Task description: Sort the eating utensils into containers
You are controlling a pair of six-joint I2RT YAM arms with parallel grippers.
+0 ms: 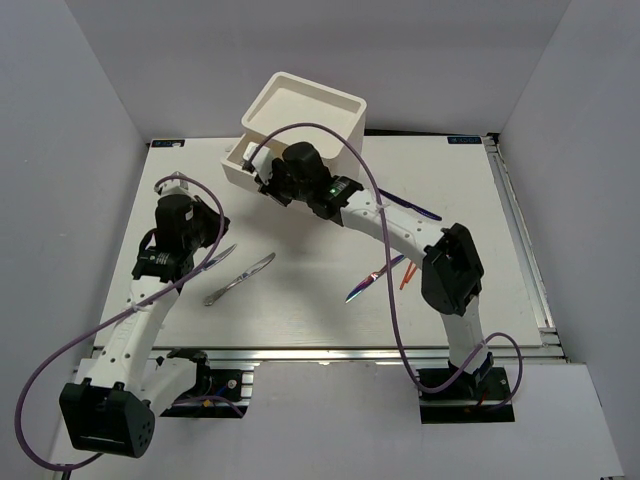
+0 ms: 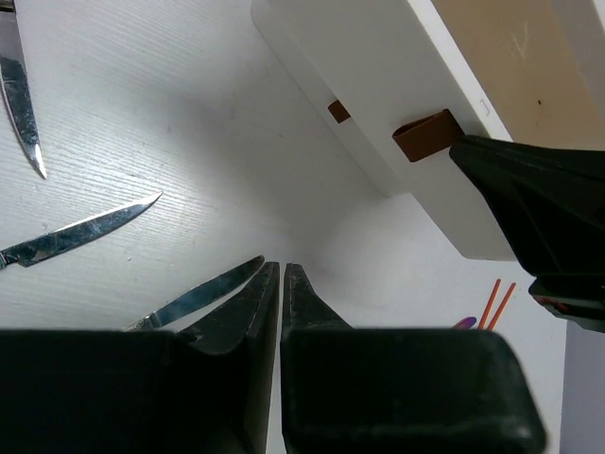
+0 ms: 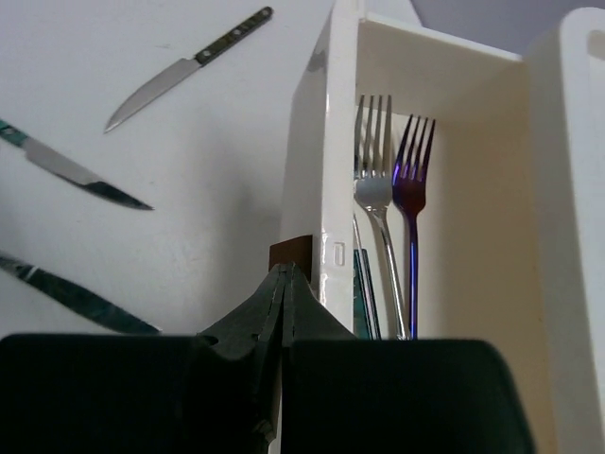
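Pulled or pushed here, the drawer (image 3: pixel 326 170) may drag its whole light unit, or the tips may slip off the small pull (image 3: pixel 290 253).
White and shallow, by the counter's far edge, it stands open with a silver fork (image 3: pixel 374 189) and a purple fork (image 3: pixel 413 189) inside; right gripper (image 3: pixel 286 284) closed, tips at the pull; left gripper (image 2: pixel 280 271) closed, empty, over loose knives (image 2: pixel 85 230).

the drawer unit (image 1: pixel 300 125) blocks the table (image 1: pixel 470 180) at 12 o'clock. the right arm (image 1: pixel 400 225) slants across from 5 o'clock to it, with the right gripper (image 3: pixel 286 274) pinching a pull (image 3: pixel 290 253). knives (image 1: pixel 240 278) litter the centre. bare room lies at 3 o'clock. in the open drawer (image 3: pixel 473 246), two forks (image 3: pixel 373 189) crowd the 6 o'clock side, leaving 12 o'clock free.
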